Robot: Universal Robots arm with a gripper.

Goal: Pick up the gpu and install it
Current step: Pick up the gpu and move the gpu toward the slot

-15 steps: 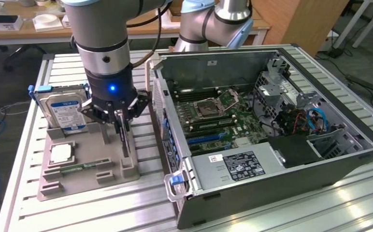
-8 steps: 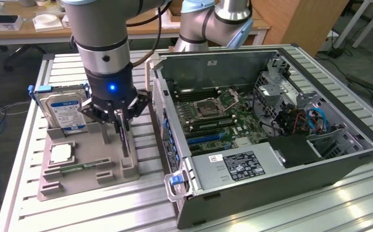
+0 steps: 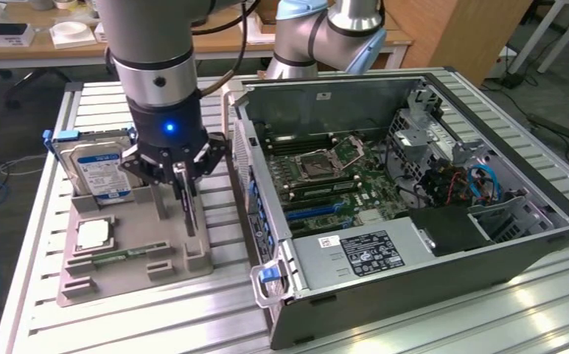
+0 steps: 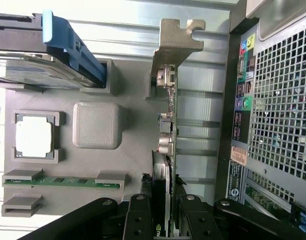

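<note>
Standing on edge at the side of the grey tray (image 3: 137,228) nearest the computer case (image 3: 363,81), the gpu (image 3: 190,214) sits left of centre in the exterior view. The gripper (image 3: 179,181) comes straight down over it. In the wrist view its black fingers (image 4: 138,220) press on both faces of the card (image 4: 170,125), so the gripper (image 4: 164,210) is clamped on the gpu. The silver bracket (image 4: 175,40) is at the far end from the fingers. I cannot tell whether the card has left its slot.

The tray (image 4: 132,115) holds other parts. A hard drive (image 3: 98,169) with a blue label stands upright in the pocket toward the exterior view's upper left. A square processor chip (image 3: 93,234) lies flat in its recess. A slim green memory stick (image 3: 127,253) lies in a slot just beside the chip.

The case lies open on the slatted metal table (image 3: 117,324), filling the right half of the exterior view. Inside it are a green motherboard (image 3: 334,177), a grey power supply (image 3: 363,251) and blue cables (image 3: 486,184).
</note>
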